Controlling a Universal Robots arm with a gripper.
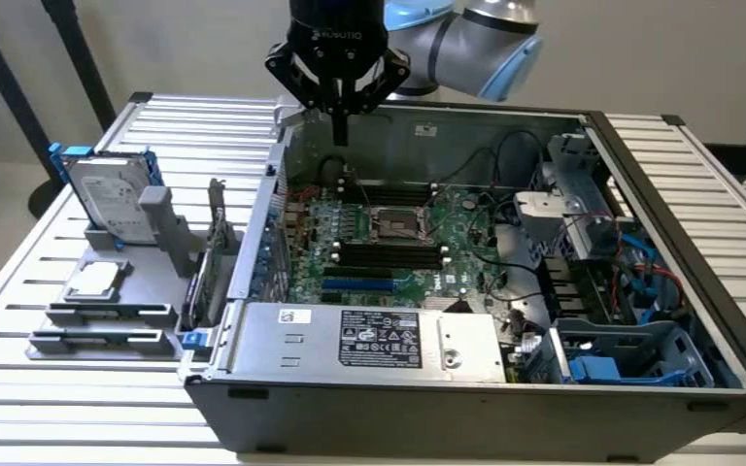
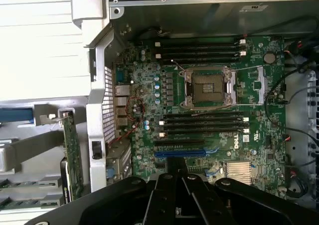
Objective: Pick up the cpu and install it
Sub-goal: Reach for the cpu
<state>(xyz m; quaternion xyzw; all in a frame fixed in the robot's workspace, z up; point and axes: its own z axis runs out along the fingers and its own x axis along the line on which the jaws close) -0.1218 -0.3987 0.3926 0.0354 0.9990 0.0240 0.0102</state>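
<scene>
One arm [image 1: 477,39] reaches over the far edge of an open computer case [image 1: 477,417], which lies on its side on a white slatted surface [image 1: 88,427]. The tool [image 1: 339,131] points straight down. Its fingers are pressed together and nothing is held between them. The tips hang above the green motherboard [image 1: 451,277], close to the far wall of the case. In the wrist view the tool [image 2: 177,197] shows as dark, closed fingers over the motherboard [image 2: 144,80], near a blue slot [image 2: 179,153].

The cpu [image 1: 94,282] lies flat on a gray rack [image 1: 101,340] outside the case, at the exterior view's left, well apart from the tool. A hard drive [image 1: 108,194] in a blue frame stands on edge on the same rack, just beyond the cpu.

The socket [image 1: 395,225] sits near the middle of the motherboard. In the wrist view the socket [image 2: 208,88] is uncovered, its contact field exposed inside a metal frame. Rows of black memory slots [image 2: 202,125] run along both sides of it. A silver power supply [image 1: 373,340] with a label fills the near corner of the case.
</scene>
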